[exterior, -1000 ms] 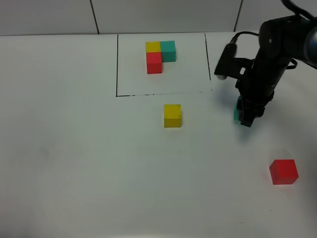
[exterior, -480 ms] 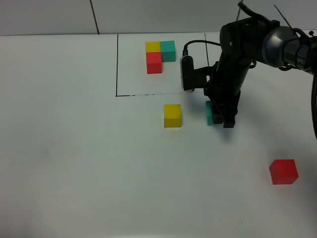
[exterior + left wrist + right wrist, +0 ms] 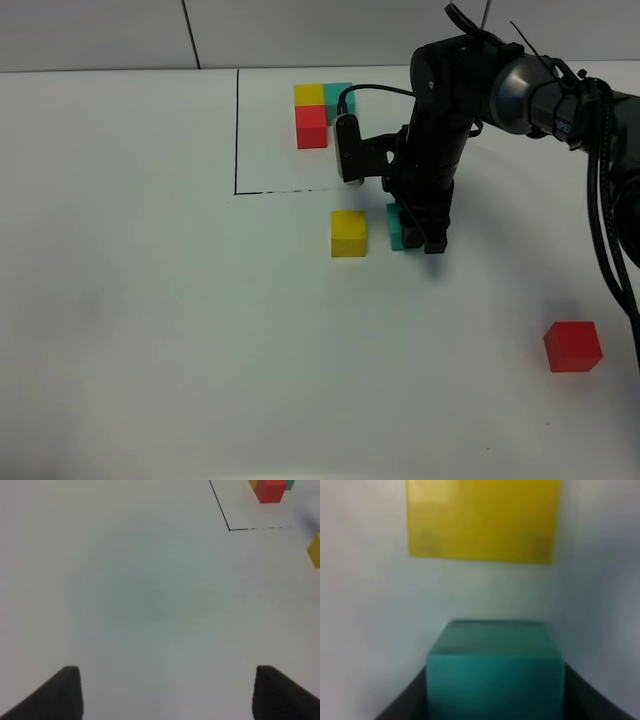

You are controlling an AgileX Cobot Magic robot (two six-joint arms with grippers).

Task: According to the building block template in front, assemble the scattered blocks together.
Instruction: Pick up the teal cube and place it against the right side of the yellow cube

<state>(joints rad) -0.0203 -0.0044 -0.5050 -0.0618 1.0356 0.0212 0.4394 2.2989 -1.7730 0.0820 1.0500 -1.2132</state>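
moved left since a second ago, the right tool (image 3: pixel 415 238), clamped on the teal cube (image 3: pixel 396 228), is near the yellow cube's (image 3: pixel 348 233) 3 o'clock; red cube (image 3: pixel 572 346) at 4, template (image 3: pixel 322 110) at 12. plain white bench (image 3: pixel 150 300). left tool (image 3: pixel 165 695) apart.

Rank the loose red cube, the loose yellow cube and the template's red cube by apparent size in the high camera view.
1. Loose red cube, clearly largest, though it lies nearest the camera.
2. Loose yellow cube and template's red cube: almost alike, too close to rank.
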